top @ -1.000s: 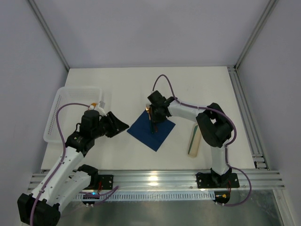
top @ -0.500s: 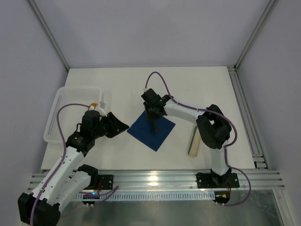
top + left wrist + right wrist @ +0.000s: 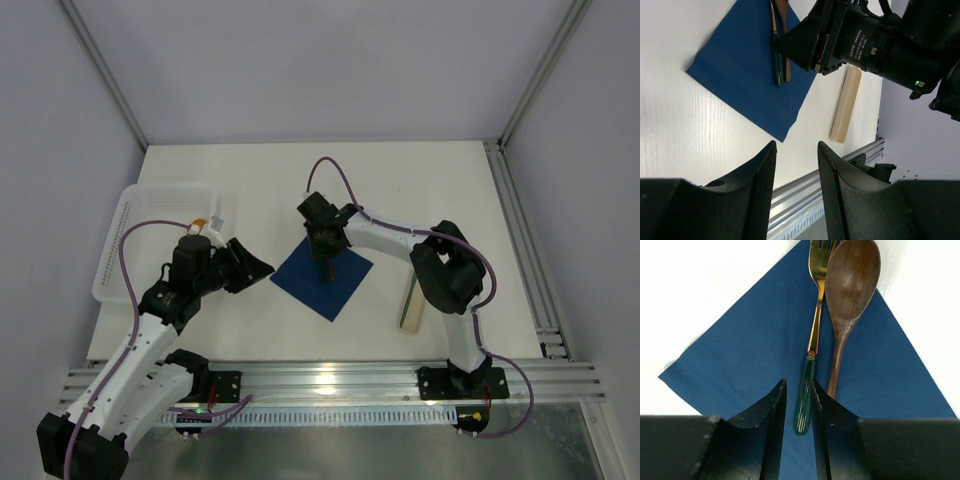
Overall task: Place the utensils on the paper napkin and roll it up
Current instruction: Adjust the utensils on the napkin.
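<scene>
Fork (image 3: 813, 325), wooden spoon (image 3: 850, 285) lay on navy napkin (image 3: 740, 365); rolling remained. Right tool (image 3: 798, 382) narrowly apart over fork; left tool (image 3: 796, 144) apart, empty.

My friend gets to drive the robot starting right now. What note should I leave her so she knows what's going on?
Left claw: open and empty, hanging left of the napkin.
Right claw: only slightly apart, straddling the fork's green handle; I cannot tell whether it grips it.
Things: the blue napkin lies flat on the table. The fork and brown spoon lie side by side on it, heads at one corner.
Done: both utensils are on the napkin.
Left: free the fork if it is held, then roll the napkin around them.
</scene>
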`<state>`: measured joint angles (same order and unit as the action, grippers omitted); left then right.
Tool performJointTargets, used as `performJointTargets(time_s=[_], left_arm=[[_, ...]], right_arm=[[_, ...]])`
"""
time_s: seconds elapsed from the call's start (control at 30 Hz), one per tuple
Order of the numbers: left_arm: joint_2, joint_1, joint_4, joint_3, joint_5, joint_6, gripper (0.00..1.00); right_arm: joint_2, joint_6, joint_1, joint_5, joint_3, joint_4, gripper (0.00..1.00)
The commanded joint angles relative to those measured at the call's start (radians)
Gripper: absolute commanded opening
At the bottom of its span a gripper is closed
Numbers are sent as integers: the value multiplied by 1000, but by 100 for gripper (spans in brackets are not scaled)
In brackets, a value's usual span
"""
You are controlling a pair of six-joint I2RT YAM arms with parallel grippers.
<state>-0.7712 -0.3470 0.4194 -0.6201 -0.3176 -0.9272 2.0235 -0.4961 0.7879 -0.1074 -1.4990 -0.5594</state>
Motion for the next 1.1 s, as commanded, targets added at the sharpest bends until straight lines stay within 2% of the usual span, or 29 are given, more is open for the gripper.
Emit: performJointTargets(time_s=[0.0,0.17,0.73,1.07], left_arm=[[23,-3,-5,-1,-11,13,41],[23,-4,-4,-3,-11,13,41],[26,-3,-1,-1,-14,11,41],[32,-3,2,0,-11,13,41]], right_arm=[[15,-5,10,-32,-43,-8,29],[20,-7,11,-44,-41,-13,25],[41,-15,19,-57,-47,-23,24],[49,-24,20,-67,-52,-36,18]])
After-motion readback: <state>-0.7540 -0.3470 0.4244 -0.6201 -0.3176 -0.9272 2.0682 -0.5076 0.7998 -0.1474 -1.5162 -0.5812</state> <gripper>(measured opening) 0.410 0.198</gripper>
